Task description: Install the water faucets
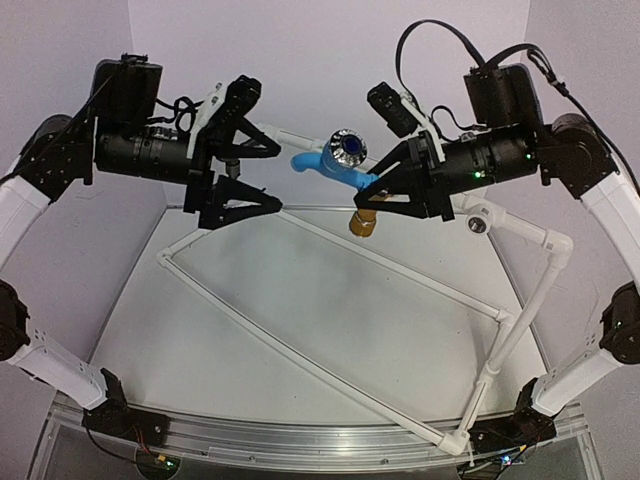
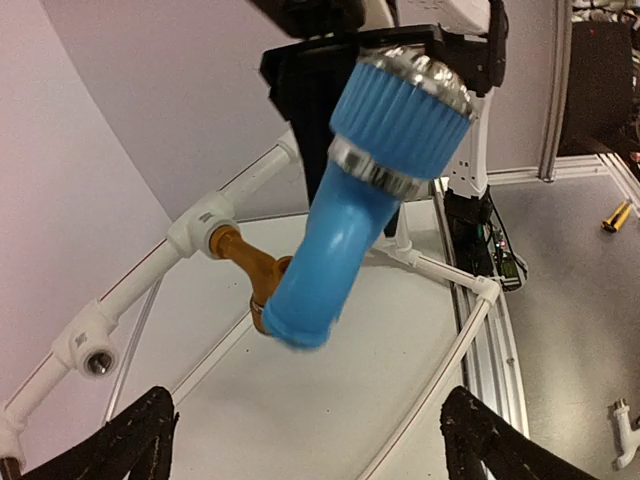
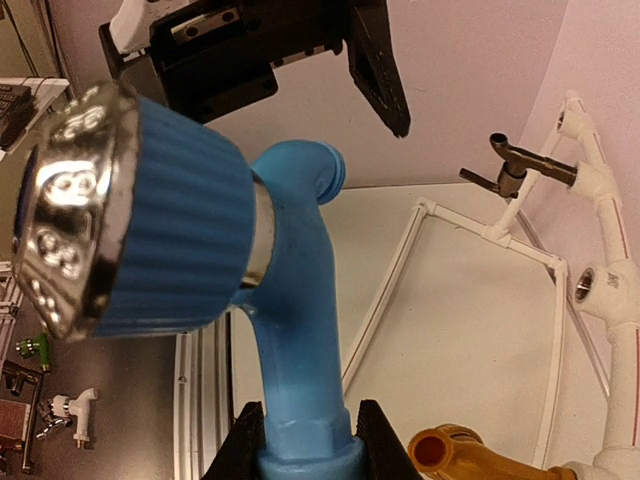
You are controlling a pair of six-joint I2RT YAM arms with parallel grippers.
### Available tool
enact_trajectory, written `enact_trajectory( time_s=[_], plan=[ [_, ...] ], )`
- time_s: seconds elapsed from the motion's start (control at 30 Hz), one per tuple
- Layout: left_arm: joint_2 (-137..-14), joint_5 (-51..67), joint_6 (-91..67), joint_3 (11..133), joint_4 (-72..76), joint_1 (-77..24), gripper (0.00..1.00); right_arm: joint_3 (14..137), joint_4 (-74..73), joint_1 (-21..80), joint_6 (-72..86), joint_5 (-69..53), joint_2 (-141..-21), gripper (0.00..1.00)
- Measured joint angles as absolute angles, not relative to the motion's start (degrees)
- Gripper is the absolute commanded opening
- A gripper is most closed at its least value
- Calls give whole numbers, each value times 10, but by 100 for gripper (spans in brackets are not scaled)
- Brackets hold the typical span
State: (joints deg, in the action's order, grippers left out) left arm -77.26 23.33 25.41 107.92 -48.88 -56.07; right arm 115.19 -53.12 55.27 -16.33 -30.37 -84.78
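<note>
My right gripper (image 1: 372, 185) (image 3: 310, 450) is shut on the threaded base of the bright blue faucet (image 1: 335, 160) (image 3: 295, 330) and holds it in the air, its spout toward the left arm. My left gripper (image 1: 278, 178) (image 2: 315, 440) is open and empty, and the blue faucet (image 2: 340, 240) hangs just ahead of it. The mustard-yellow faucet (image 1: 365, 222) (image 2: 245, 265) sits in a socket of the white pipe frame (image 1: 400, 270). The black faucet (image 3: 515, 170) stands mounted on the frame farther along.
Empty sockets show on the frame's raised pipe (image 2: 98, 362) (image 3: 585, 283) (image 1: 478, 222). An aluminium rail (image 1: 300, 440) runs along the table's near edge. Small spare fittings (image 3: 75, 410) (image 2: 625, 430) lie off the table. Walls close the back and sides.
</note>
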Motion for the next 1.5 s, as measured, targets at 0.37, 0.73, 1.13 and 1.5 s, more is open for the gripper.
enact_trajectory(
  time_s=[0.37, 0.73, 1.13, 1.5],
  plan=[
    [-809, 210, 337, 1125, -496, -643, 54, 1185, -580, 553, -164, -337, -906, 0],
    [-840, 169, 361, 1136, -496, -670, 45, 1216, -606, 553, -173, -359, -918, 0],
    [-842, 137, 336, 1130, -483, -674, 0, 1234, -625, 552, -186, -367, -928, 49],
    [-748, -42, 80, 917, -329, -643, 0, 1296, -608, 539, -185, -176, -905, 71]
  ],
)
